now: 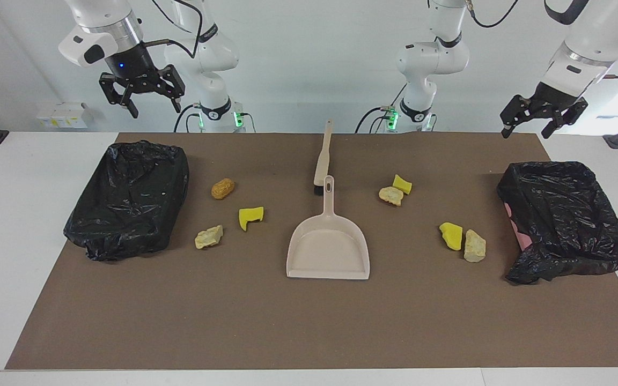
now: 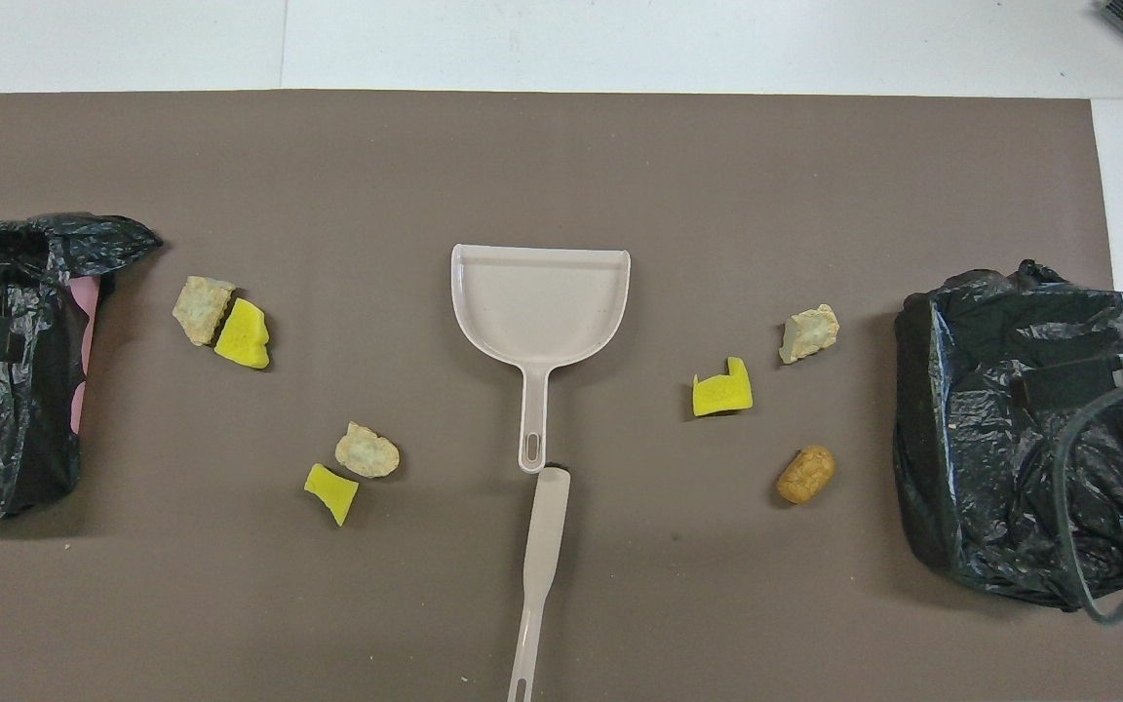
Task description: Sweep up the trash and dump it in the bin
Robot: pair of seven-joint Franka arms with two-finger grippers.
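Observation:
Trash lies scattered on the brown mat (image 1: 266, 321). Toward the right arm's end are a brown peanut-shaped lump (image 1: 223, 188), a yellow sponge chunk (image 1: 250, 217) and a beige lump (image 1: 209, 236). Toward the left arm's end, two yellow-and-beige pairs (image 1: 396, 190) (image 1: 463, 241) each lie touching. A bin lined with a black bag stands at each end (image 1: 126, 198) (image 1: 566, 220). The beige dustpan (image 1: 328, 252) lies mid-mat with its handle toward the robots. The brush (image 1: 324, 155) lies in line with the handle. My right gripper (image 1: 156, 109) and left gripper (image 1: 525, 131) hang open, raised and holding nothing.
White table (image 1: 14, 214) borders the mat on all sides but the robots'. Small white boxes (image 1: 65, 115) sit at the table's edge by the right arm. Pink shows under the bag of the bin (image 2: 84, 351) at the left arm's end.

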